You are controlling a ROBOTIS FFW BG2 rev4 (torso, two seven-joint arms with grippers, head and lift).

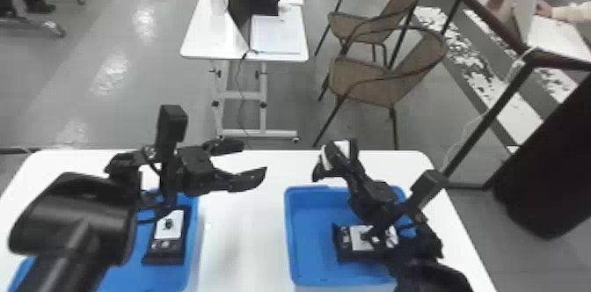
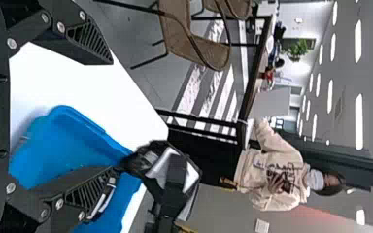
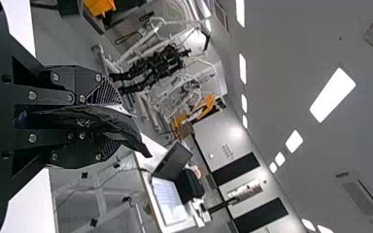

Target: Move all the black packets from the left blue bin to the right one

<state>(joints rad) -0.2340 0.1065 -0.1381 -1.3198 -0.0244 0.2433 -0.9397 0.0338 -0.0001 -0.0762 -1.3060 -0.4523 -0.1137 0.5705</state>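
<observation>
The right gripper (image 3: 118, 125), closed on a black packet (image 1: 342, 149), is raised near the far rim of the right blue bin (image 1: 303, 242); better to bring it inward and low before releasing. The left gripper (image 1: 253, 158), wide open, is left of this bin.

Head view | 7 o'clock: left blue bin (image 1: 132, 279), cropped at bottom | 5 o'clock: black packet (image 1: 346, 255), part-obscured by right arm (image 1: 423, 249)
</observation>
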